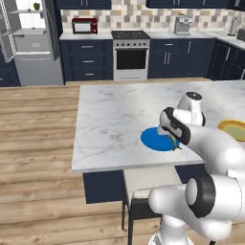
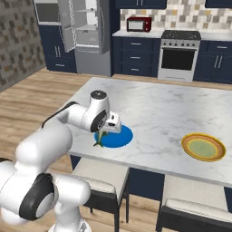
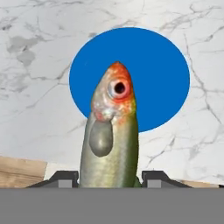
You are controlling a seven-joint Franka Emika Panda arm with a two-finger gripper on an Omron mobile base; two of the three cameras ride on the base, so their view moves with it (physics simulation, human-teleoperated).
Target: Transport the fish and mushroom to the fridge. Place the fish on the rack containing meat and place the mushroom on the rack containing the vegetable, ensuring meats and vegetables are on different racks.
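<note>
In the hand view, a green-grey fish (image 3: 111,131) with an orange head stands between my gripper's (image 3: 109,178) two fingertips, which are shut on its body. It hangs a little above a round blue plate (image 3: 153,65) on the marble island. The base views show the gripper (image 2: 106,132) over the near edge of that plate (image 2: 120,138), with the fish's tail (image 2: 99,141) hanging below the hand. The fridge (image 1: 33,43) stands open at the far left of the kitchen. The mushroom is out of view.
A yellow plate (image 2: 204,147) lies on the island (image 1: 110,115) to the right of the blue one. Stools (image 2: 102,181) stand under the island's near edge. Wooden floor runs from the island to the fridge (image 2: 86,31). The stove (image 1: 130,55) and a red microwave (image 1: 84,25) line the back wall.
</note>
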